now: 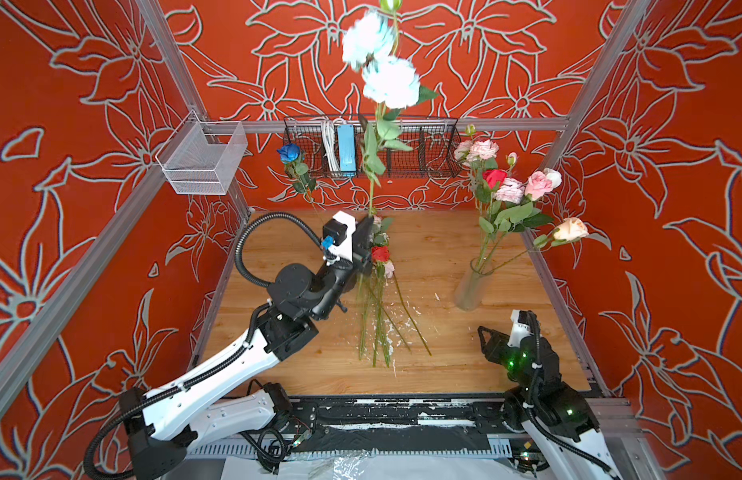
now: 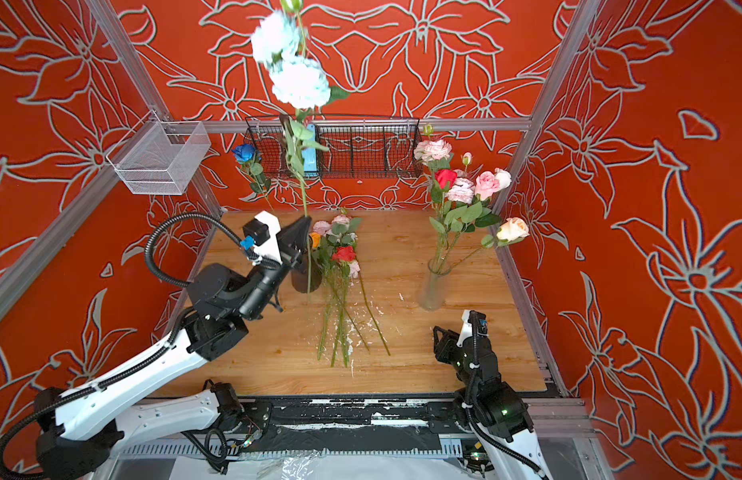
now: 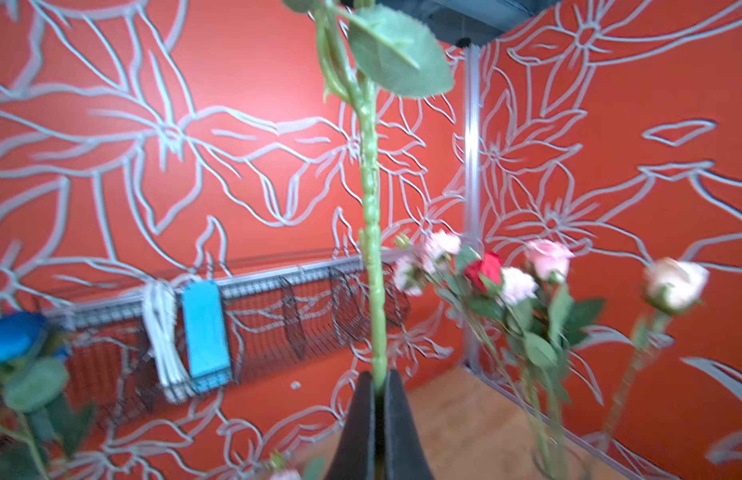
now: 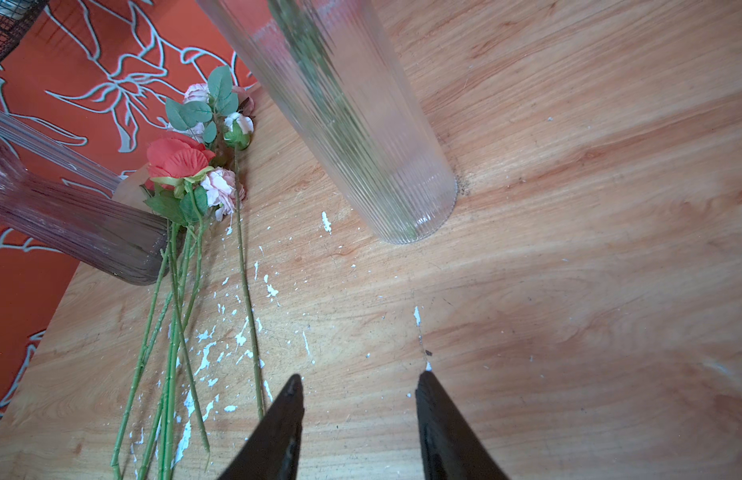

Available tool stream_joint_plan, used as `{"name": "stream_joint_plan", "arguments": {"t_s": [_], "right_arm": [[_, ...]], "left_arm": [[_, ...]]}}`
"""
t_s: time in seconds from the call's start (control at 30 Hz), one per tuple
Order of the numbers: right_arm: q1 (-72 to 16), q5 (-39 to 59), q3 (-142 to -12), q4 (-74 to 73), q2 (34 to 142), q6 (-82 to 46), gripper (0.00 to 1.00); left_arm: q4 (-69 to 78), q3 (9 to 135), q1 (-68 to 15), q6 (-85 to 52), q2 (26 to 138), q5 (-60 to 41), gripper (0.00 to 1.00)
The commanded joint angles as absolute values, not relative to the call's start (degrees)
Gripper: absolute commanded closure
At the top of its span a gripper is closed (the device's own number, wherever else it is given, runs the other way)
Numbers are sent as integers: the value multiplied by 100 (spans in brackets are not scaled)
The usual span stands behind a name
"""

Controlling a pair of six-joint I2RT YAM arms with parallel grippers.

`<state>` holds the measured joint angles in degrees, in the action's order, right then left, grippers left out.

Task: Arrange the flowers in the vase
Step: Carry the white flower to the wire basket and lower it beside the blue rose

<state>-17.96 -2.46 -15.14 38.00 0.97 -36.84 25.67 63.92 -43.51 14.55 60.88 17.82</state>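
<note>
1. Two arms work over the wooden table (image 1: 444, 365). I read both top views as a clock face centred on it, with 12 at the back wall.
2. My left claw (image 3: 375, 376) sits at about 10 o'clock, pinched tight on the green stem of the white flower (image 1: 390, 81). In the left wrist view the stem rises straight out from between the black fingers (image 3: 356, 415).
3. That white flower stands nearly upright and is lifted clear of the table. It carries two pale blooms and a bud at its top, blurred in both top views.
4. My right claw (image 4: 358, 376) hovers at about 5 o'clock, partway open with nothing between its tips and bare wood beneath.
5. At 3 o'clock the clear ribbed vase (image 1: 471, 286) stands upright, near the right claw and well apart from the left.
6. It holds the arranged flowers (image 1: 510, 187) in pink and red, and a cream rose (image 1: 570, 229) leans out toward 2 o'clock.
7. Several loose flowers (image 2: 340, 266) lie flat near the centre, with blooms toward 12 and stem ends toward 6.
8. Just beside them on the 9 o'clock side stands a dark vase (image 2: 304, 276), partly hidden by the left claw.
9. At 11 o'clock a blue rose (image 1: 289, 152) rises. I cannot tell whether its stem sits in that dark vase.
</note>
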Motion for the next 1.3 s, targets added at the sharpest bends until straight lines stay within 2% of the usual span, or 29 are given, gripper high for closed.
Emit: {"name": "stream_joint_plan", "arguments": {"t_s": [0.0, 0.23, 0.47, 0.97, 1.27], "right_arm": [[-1775, -281, -1534, 3745, 44, -3647, 54], [-1780, -318, -1514, 3744, 44, -3645, 54], [-1775, -307, -1529, 3735, 48, -3632, 54], [-1770, -316, -1520, 3718, 93, -3655, 54], [-1781, -290, -1536, 3735, 101, -3663, 54]], "left_arm": [[2895, 7043, -3591, 1768, 6582, 1464, 100], [3035, 7792, -2583, 1118, 7719, 978, 100], [3405, 7369, -2369, 1393, 8269, 992, 100], [3889, 5221, -2203, 532, 7772, 1453, 100], [3164, 4941, -2206, 311, 7616, 1458, 100]]}}
